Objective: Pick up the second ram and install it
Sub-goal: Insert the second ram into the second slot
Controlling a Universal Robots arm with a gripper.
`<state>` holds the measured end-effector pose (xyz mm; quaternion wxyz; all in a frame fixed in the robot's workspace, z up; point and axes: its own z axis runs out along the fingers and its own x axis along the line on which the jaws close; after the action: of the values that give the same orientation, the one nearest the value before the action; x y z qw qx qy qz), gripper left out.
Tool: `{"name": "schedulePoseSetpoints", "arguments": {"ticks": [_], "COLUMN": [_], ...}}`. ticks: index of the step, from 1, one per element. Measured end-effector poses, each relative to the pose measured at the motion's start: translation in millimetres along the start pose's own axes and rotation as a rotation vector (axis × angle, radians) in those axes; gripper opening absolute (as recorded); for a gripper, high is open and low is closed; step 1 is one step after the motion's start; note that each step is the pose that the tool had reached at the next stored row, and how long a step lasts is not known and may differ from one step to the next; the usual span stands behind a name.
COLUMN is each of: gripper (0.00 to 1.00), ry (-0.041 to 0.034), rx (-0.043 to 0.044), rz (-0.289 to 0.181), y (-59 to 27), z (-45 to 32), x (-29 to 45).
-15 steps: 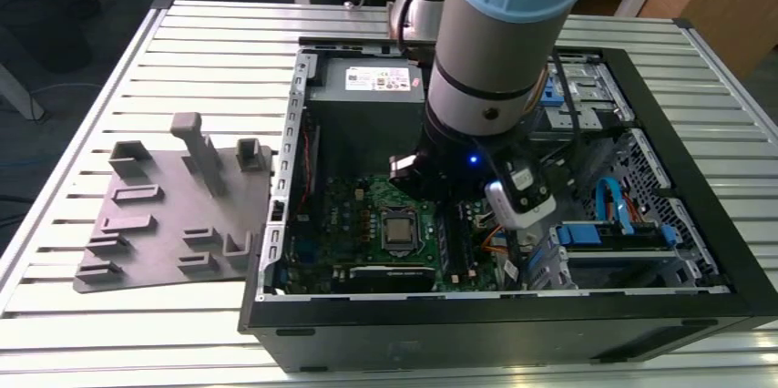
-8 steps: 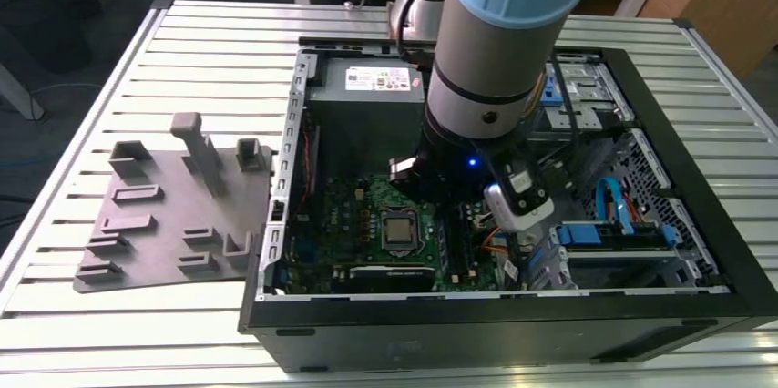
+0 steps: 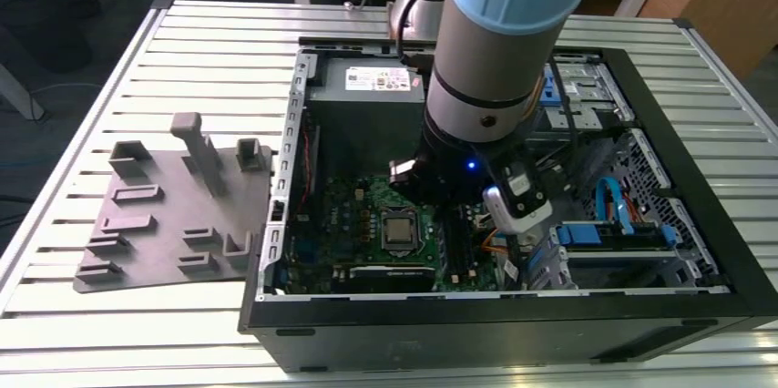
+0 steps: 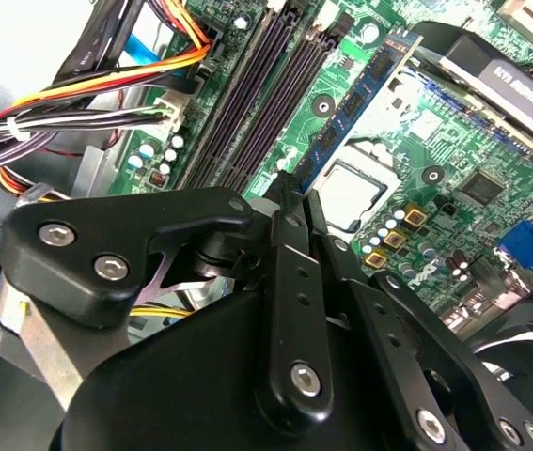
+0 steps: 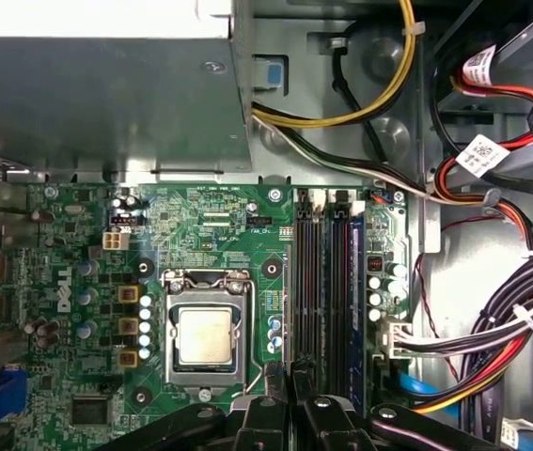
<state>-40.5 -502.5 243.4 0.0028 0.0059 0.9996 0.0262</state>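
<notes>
A robot arm [image 3: 498, 51] reaches down into an open computer case [image 3: 486, 315] lying on a slatted metal surface [image 3: 146, 51]. In the exterior view its thick grey body covers much of the motherboard [image 3: 364, 215] and leaves the gripper partly in view. In the second wrist view the jaws of the gripper [image 4: 296, 188] are clamped on the near end of the second ram [image 4: 360, 103], a slim blue strip with black chips. It stands on its long edge and runs away from the camera between the dark memory slots [image 4: 247, 103] and the square silver processor [image 4: 355, 193]. Whether its lower edge touches the board or hangs just above it cannot be made out, since the black linkage of the gripper blocks the near end. In the first wrist view the gripper [image 5: 290, 371] is cut off by the frame edge, its tips just beside the memory slots [image 5: 318, 282] and the processor [image 5: 204, 335]. A blue memory strip can be seen there, along the far slot. Bundled cables [image 5: 492, 329] crowd the side of the case past the slots, and the grey metal box [image 5: 106, 103] of the power supply overhangs the board's far end. A grey plastic tray [image 3: 158, 215] with upright posts lies on the surface at the exterior view's left, just beside the case.
</notes>
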Motion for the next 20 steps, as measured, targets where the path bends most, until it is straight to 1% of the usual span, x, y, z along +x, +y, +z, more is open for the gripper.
{"name": "schedulePoseSetpoints", "arguments": {"ticks": [20], "gripper": [0.11], "ry": [0.0000], "rx": [0.0000], "rz": [0.000], "y": [-0.5], "z": [8.9], "x": [0.1]}}
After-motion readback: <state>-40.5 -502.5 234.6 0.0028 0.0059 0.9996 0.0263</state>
